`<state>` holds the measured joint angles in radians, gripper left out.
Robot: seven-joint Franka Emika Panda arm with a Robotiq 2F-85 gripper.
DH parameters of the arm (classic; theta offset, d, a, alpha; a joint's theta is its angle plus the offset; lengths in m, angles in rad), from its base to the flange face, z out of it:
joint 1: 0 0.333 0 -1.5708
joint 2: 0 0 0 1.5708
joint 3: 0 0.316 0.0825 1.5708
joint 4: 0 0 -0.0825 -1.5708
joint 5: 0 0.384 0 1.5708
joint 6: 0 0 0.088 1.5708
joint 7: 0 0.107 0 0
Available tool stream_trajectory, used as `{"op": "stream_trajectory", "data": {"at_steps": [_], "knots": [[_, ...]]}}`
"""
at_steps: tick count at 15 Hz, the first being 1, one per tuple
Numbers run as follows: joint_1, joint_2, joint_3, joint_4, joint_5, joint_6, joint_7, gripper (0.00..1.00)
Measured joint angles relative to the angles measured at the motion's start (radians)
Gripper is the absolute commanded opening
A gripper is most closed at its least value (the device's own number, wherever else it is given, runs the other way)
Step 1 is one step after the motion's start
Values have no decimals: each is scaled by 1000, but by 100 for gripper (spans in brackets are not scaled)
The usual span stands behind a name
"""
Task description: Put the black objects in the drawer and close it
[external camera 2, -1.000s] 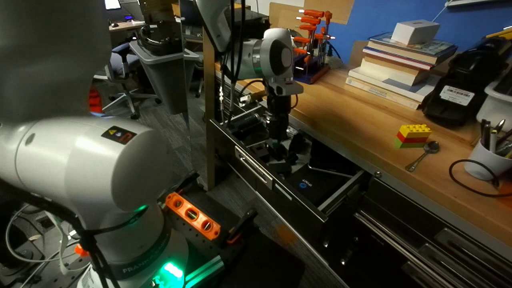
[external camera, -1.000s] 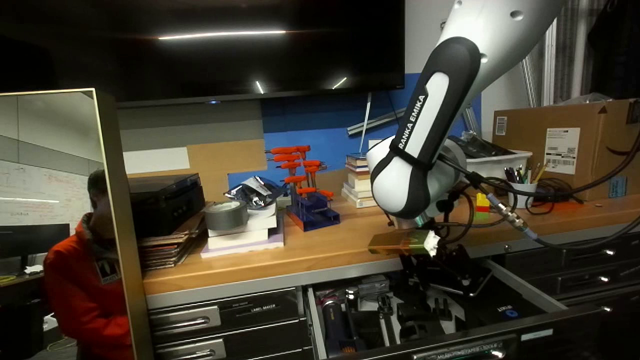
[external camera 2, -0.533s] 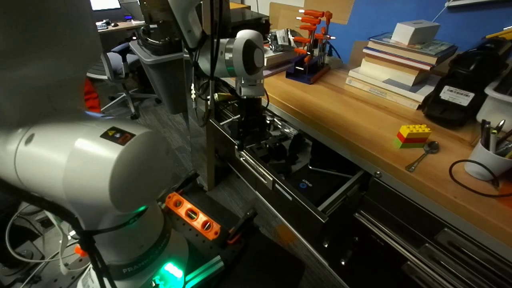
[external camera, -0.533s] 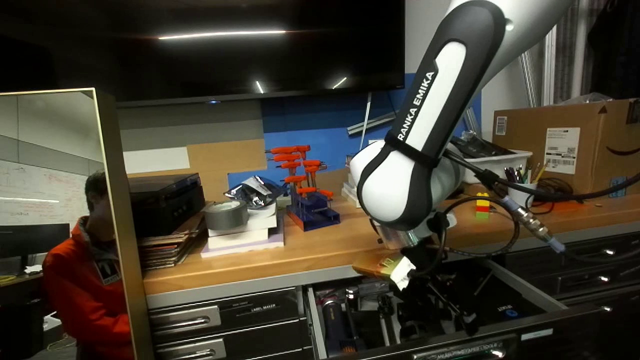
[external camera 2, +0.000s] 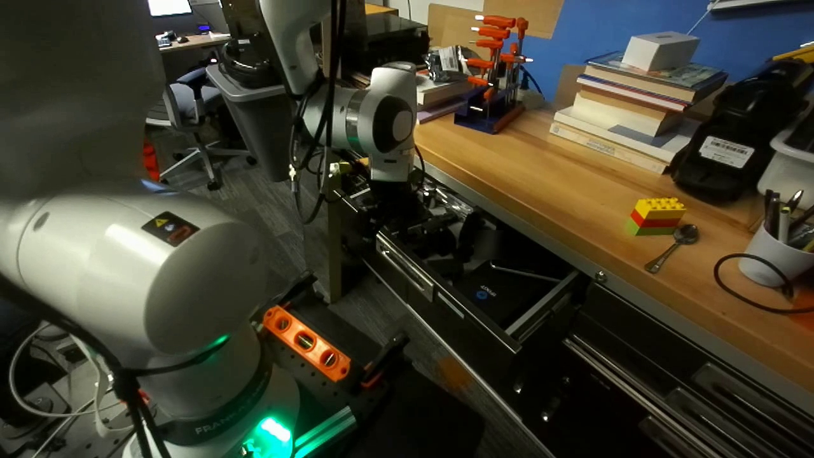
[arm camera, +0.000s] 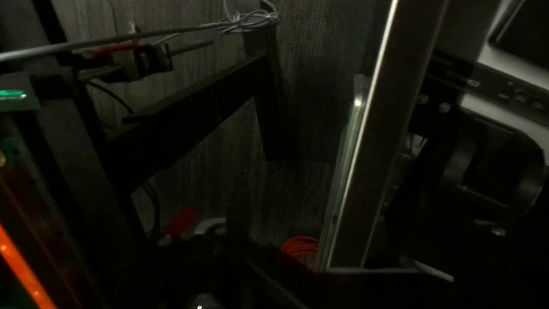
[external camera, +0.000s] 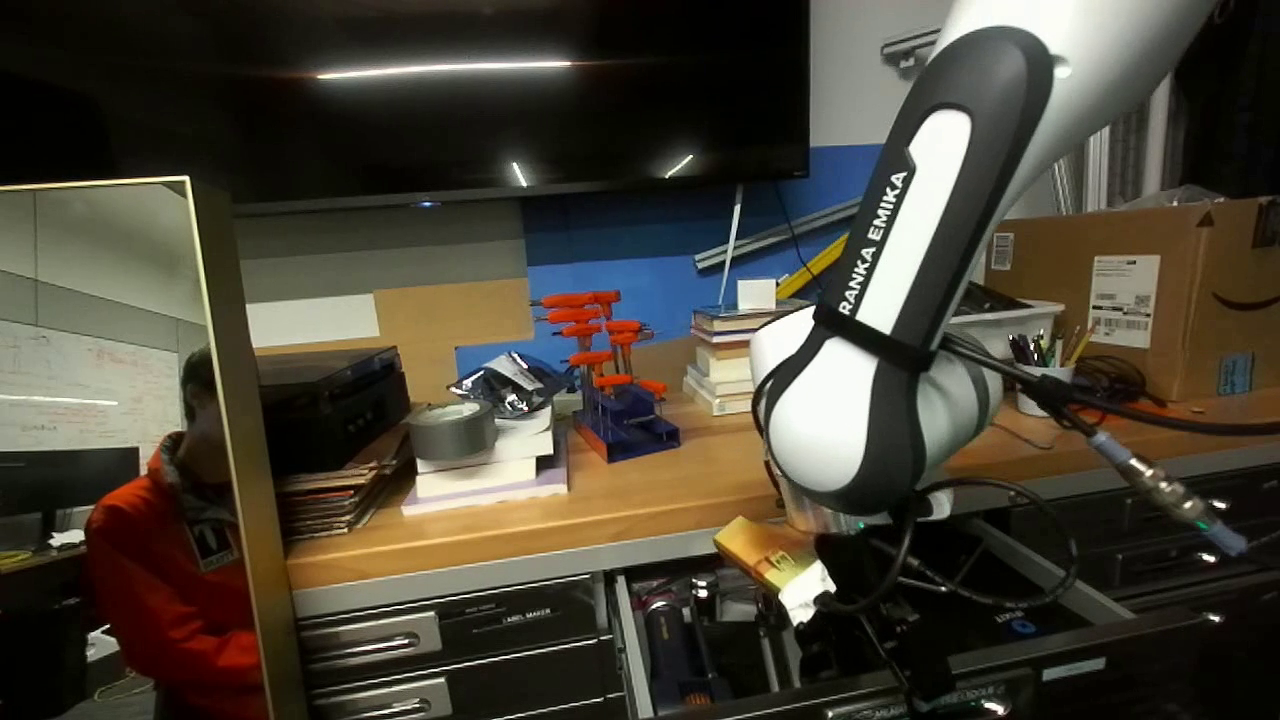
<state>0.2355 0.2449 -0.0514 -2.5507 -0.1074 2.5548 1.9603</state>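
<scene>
The wide dark drawer (external camera: pixel 1075 640) stands open under the wooden bench top; it also shows in an exterior view (external camera 2: pixel 474 321). Its front wall and handle run up the middle of the wrist view (arm camera: pixel 377 154). Small chunky black objects (external camera 2: pixel 472 230) (external camera 2: pixel 443 240) lie inside the drawer, partly hidden behind the wrist. A dark chunky shape (arm camera: pixel 493 167) lies inside the drawer at the right of the wrist view. My gripper (external camera: pixel 915 675) is low at the drawer's front edge, also in an exterior view (external camera 2: pixel 383 222). Its fingers are too dark to read.
Inside the drawer lie a flat black case with a blue mark (external camera 2: pixel 493 292) and a dark tool (external camera: pixel 665 640). A gold-framed mirror (external camera: pixel 225 430) stands at the bench end. On the bench are a hex-key stand (external camera: pixel 625 425), toy bricks (external camera 2: pixel 658 217) and books (external camera 2: pixel 623 121).
My gripper has moved from over the drawer's inside to the drawer's front edge, and the wrist is lower and turned. The drawer stays open.
</scene>
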Motion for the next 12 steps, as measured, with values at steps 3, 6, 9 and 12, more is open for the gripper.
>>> {"op": "stream_trajectory", "data": {"at_steps": [3,6,9,12], "knots": [[-34,16,2,-48,28,205,-13,100],[-56,44,3,-74,68,365,-42,100],[-62,65,4,-77,117,453,-95,100],[-77,92,16,-51,164,498,-173,100]]}}
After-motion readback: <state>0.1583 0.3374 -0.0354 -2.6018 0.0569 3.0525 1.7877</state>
